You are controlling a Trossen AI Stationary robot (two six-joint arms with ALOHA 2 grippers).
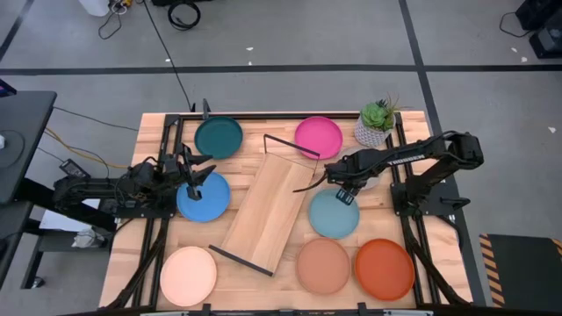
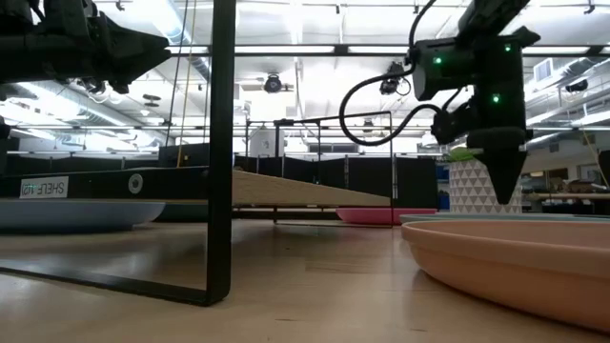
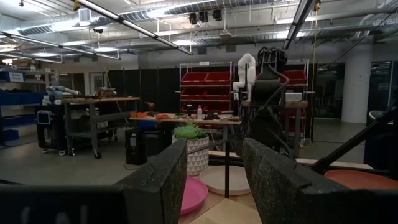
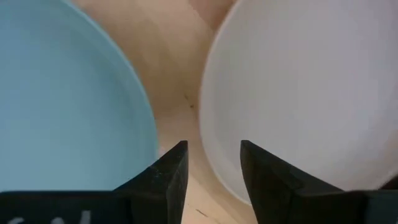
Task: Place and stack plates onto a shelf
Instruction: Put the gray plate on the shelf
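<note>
The shelf [image 1: 266, 209], a light-wood board with black wire end frames, lies slantwise mid-table. Flat on the table around it lie the dark teal [image 1: 218, 137], magenta [image 1: 318, 137], bright blue [image 1: 204, 198], light blue [image 1: 334, 215], tan [image 1: 322, 266], orange-red [image 1: 384, 269] and pale cream [image 1: 188, 276] plates. The grey-beige plate [image 4: 311, 93] is mostly hidden under the right arm. My right gripper [image 4: 211, 168] is open and points down, one finger on either side of that plate's rim, next to the light blue plate [image 4: 62, 106]. My left gripper [image 3: 214, 186] is open and level above the bright blue plate.
A small potted green plant [image 1: 378, 123] stands at the far right corner, just behind my right arm. The shelf's raised wire frames [image 1: 290, 146] [image 1: 239, 258] stick up at both ends. The tan plate [image 2: 515, 262] lies close to the near edge.
</note>
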